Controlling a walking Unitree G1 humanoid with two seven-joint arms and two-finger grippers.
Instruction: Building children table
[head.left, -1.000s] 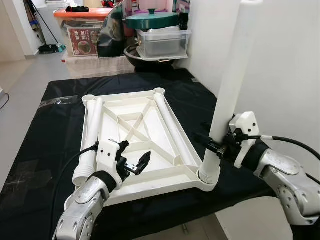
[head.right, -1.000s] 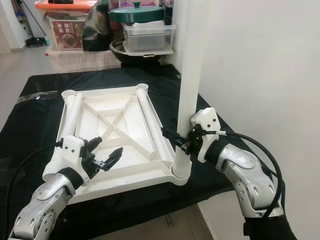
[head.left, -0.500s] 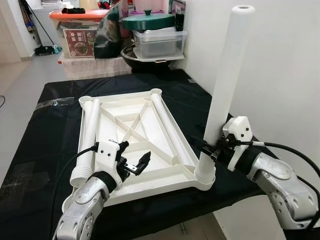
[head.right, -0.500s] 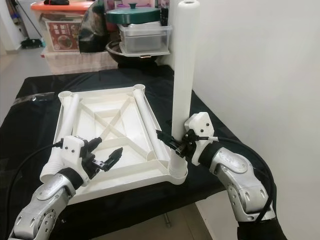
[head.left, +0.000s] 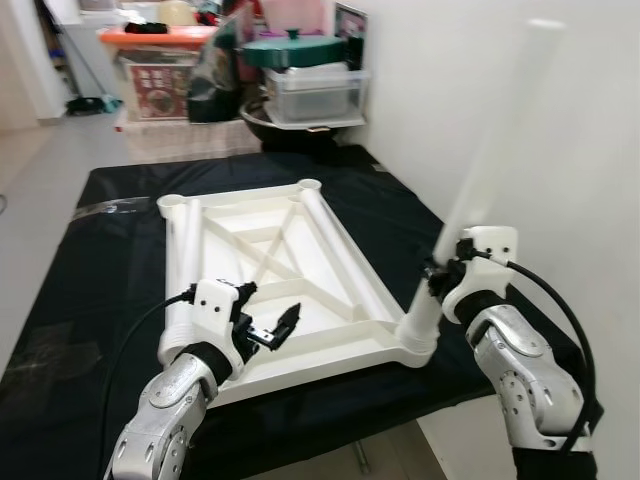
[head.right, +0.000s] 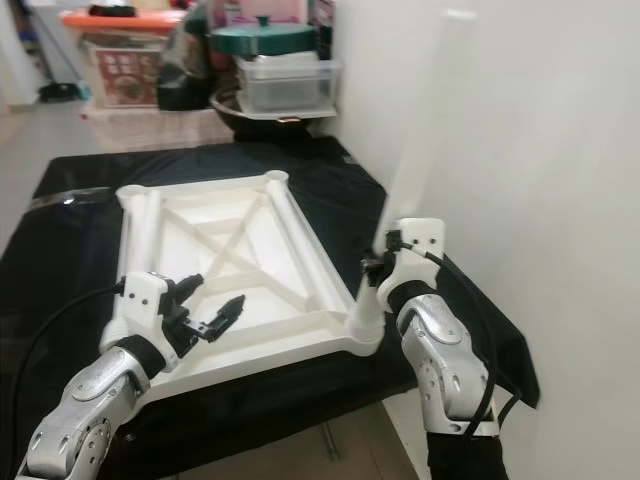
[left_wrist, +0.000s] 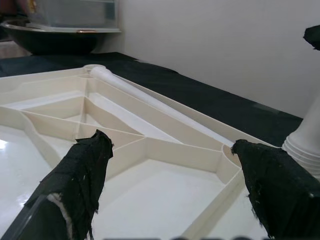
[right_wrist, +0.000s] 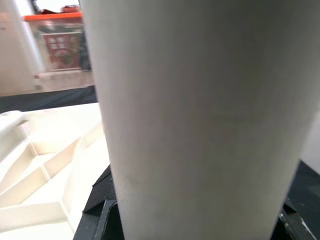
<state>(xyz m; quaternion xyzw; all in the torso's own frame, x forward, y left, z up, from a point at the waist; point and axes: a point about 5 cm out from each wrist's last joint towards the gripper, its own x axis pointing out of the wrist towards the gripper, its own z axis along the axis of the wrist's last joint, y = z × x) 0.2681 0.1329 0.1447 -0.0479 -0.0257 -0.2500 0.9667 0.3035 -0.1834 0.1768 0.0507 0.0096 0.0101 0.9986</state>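
left gripper (head.left: 268, 331): fingers spread wide, arm bent, wrist level, reaching forward | right gripper (head.left: 437, 276): fingers clamped around the white leg, forearm angled up, elbow low

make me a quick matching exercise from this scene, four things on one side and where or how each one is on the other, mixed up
Things:
1. right gripper
2. left gripper
3. green lid
4. white tabletop

States:
A. lying underside up on the black cloth
B. open, hovering over the tabletop's near end
C. on top of the clear bin at the back
D. clamped on the tilted white leg in the corner socket

Pairs: 1-D, 2-B, 3-C, 4-A
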